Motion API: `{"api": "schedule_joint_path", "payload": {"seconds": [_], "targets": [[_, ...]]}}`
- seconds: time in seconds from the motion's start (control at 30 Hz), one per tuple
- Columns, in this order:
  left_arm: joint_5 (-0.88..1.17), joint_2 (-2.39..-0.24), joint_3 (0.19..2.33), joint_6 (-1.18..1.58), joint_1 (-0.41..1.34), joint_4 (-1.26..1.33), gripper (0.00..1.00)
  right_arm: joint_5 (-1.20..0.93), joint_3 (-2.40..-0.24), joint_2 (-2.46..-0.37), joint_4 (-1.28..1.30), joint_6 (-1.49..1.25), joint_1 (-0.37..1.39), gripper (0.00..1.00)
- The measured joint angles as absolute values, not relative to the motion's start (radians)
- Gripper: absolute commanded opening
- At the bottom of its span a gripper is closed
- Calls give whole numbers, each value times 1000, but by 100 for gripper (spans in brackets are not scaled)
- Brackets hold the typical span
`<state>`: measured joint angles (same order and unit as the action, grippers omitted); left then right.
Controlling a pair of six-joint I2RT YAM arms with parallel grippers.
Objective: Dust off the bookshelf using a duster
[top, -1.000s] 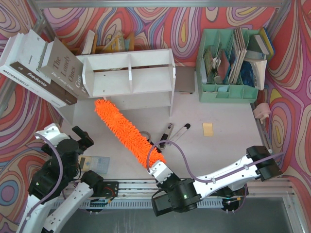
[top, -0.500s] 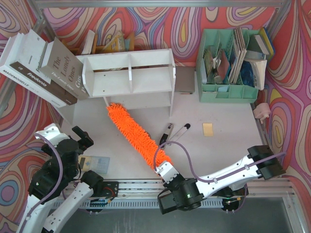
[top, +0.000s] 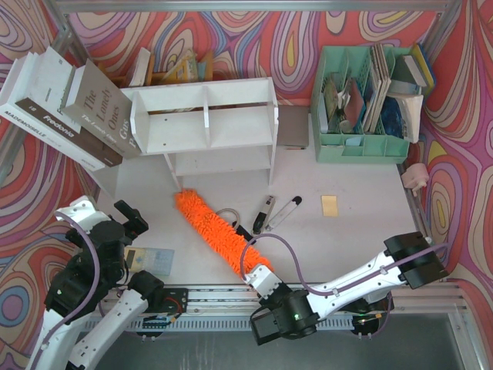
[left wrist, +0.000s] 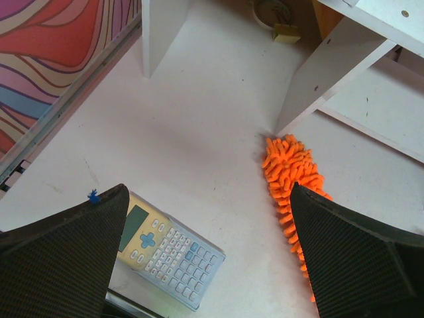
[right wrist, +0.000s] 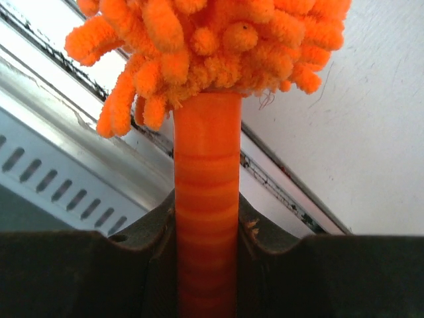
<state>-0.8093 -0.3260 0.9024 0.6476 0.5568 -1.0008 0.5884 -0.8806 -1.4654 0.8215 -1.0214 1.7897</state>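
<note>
At the back of the surface [top: 354, 231]: bookshelf [top: 204, 116], upright. Just in front: duster [top: 216, 231], low and flat, fluffy tip right by its foot, on no shelf board. Right hand [right wrist: 207, 222] pinching the handle; left hand [left wrist: 207, 199] spread wide, holding nothing. Likely more dusting left to do.

Duster [right wrist: 207, 159] handle end hidden inside right end effector [right wrist: 207, 233]; bookshelf [left wrist: 338, 63] cropped.

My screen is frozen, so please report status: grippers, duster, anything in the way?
Right gripper shut on duster handle. Left gripper open, empty. Duster tip by bookshelf foot, not on a shelf. Pens beside duster.
</note>
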Motion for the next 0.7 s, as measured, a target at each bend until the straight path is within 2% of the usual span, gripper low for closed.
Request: {"api": "schedule_joint_path", "payload": {"seconds": [0.4, 0.7], "targets": [[-809, -326, 902, 648, 557, -1001, 98, 585, -878, -1454, 949, -1171, 1831, 0], [-809, -326, 902, 648, 557, -1001, 98, 598, -896, -1498, 949, -1225, 1760, 0]]}}
